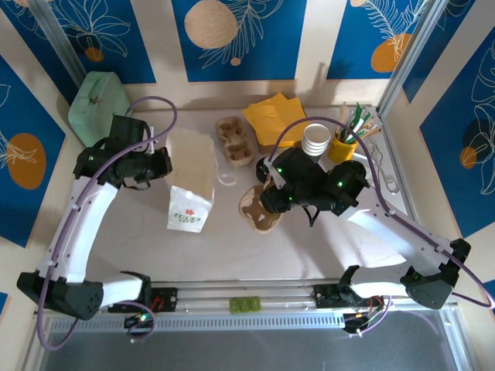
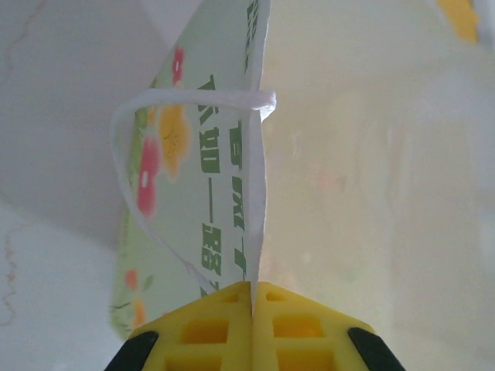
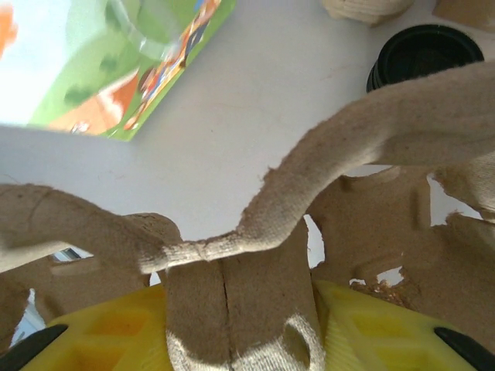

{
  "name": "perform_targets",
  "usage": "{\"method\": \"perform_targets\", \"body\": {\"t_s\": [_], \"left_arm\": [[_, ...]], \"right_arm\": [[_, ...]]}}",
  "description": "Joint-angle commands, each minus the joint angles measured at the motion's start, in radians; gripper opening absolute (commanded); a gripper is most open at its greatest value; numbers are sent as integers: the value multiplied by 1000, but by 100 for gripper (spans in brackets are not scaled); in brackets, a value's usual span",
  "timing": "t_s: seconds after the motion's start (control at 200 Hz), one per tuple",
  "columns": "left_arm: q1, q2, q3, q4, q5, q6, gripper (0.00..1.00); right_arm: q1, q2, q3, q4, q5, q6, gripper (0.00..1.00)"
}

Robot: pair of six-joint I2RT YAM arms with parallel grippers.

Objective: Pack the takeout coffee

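A round black lid (image 3: 421,54) sits on the table beyond the carrier. I cannot tell whether it tops the takeout coffee, since no cup side shows beneath it. My right gripper (image 3: 240,297) (image 1: 267,201) is shut on the middle ridge of a brown pulp cup carrier (image 3: 371,131) (image 1: 254,212). Left of the carrier stands a white paper bag (image 1: 191,174) with green print and flowers (image 2: 209,154). My left gripper (image 2: 253,287) (image 1: 164,165) is shut on that bag's upper edge, beside its white handle loop (image 2: 124,170).
A second pulp carrier (image 1: 236,141) and yellow napkins (image 1: 272,117) lie at the back. A stack of white-rimmed cups (image 1: 315,140) and a yellow cup of straws (image 1: 342,147) stand back right. A green box (image 1: 97,104) sits back left, and a second handle loop hangs by the bag.
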Motion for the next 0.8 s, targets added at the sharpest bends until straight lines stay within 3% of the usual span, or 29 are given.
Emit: {"method": "perform_targets", "body": {"t_s": [0.0, 0.5, 0.795], "left_arm": [[-42, -34, -21, 9, 31, -31, 0], [-219, -62, -132, 156, 90, -93, 0], [-246, -71, -186, 227, 187, -86, 0]], "right_arm": [[-6, -10, 63, -47, -17, -32, 43], [-14, -50, 228, -161, 69, -100, 43], [-29, -39, 306, -168, 49, -128, 44]]}}
